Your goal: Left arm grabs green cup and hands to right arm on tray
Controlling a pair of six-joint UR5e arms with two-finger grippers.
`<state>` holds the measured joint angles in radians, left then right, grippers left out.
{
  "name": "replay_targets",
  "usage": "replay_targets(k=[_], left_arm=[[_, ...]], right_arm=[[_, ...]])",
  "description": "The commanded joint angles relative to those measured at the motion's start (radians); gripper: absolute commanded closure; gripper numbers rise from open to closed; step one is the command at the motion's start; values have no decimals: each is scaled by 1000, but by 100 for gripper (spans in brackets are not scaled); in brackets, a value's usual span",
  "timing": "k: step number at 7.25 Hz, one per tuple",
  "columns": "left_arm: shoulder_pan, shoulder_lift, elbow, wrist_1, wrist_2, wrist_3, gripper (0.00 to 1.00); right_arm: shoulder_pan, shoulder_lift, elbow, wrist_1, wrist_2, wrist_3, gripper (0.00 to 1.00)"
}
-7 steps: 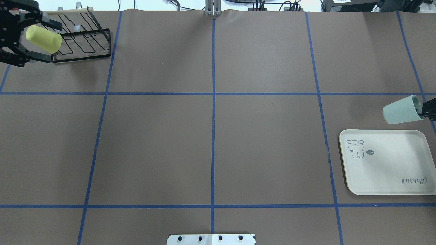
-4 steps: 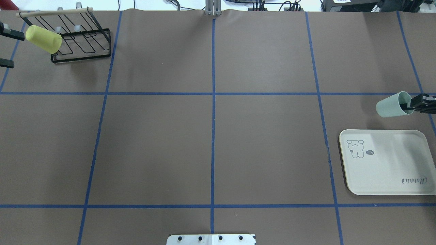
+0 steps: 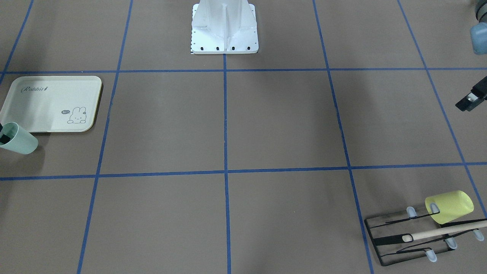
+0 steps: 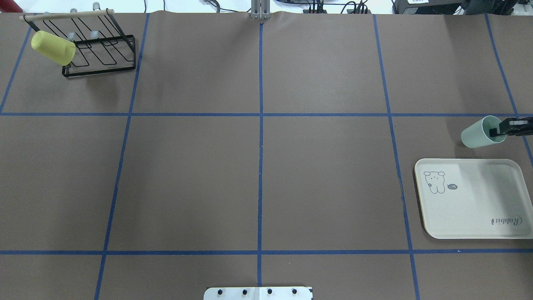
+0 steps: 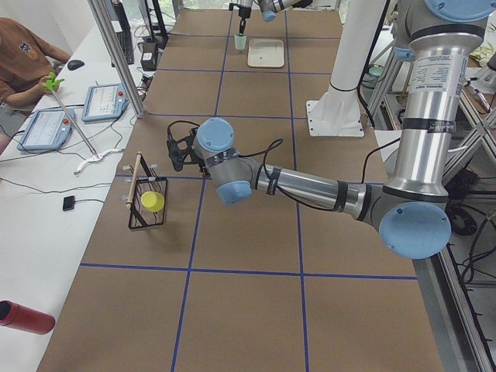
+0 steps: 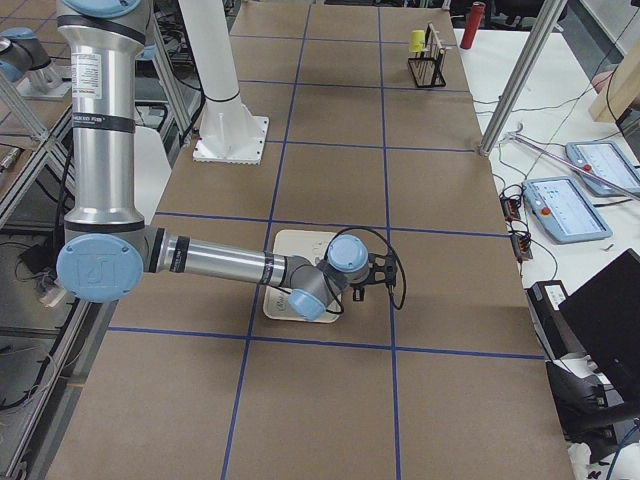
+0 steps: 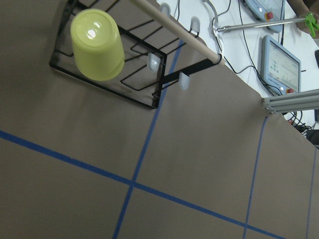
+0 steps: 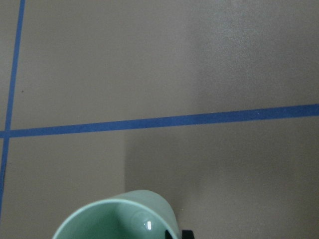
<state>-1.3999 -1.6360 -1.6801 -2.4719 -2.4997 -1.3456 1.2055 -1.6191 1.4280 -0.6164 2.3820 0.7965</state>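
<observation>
The pale green cup [image 4: 479, 134] hangs tilted, mouth up and toward the right arm, over the table just beyond the far edge of the cream Rabbit tray [image 4: 474, 208]. My right gripper [image 4: 498, 131] is shut on its rim, one finger inside. The cup also shows in the front view [image 3: 21, 142] beside the tray [image 3: 45, 95], and its rim shows in the right wrist view [image 8: 119, 216]. My left gripper [image 5: 177, 149] hovers near the wire rack, apart from it. It is open.
A pale yellow cup [image 4: 53, 47] sits mouth-down on a peg of the black wire rack [image 4: 104, 54] at the far left corner; the left wrist view shows it too [image 7: 97, 45]. The robot base plate [image 4: 258, 293] is at the near edge.
My left gripper has drawn back from the yellow cup and left the overhead view. My right gripper has turned the green cup more upright and shifted it slightly left.
</observation>
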Motion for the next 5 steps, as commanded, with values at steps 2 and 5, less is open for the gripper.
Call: replay_targets(k=[2,5], left_arm=[[-19,53,-6,152,97,337,0],[-37,57,-16,209,104,436,0]], right_arm=[[-94,-196,335,-264,-109,-112,100],[-182,-280,385,-267,-153,-114,100]])
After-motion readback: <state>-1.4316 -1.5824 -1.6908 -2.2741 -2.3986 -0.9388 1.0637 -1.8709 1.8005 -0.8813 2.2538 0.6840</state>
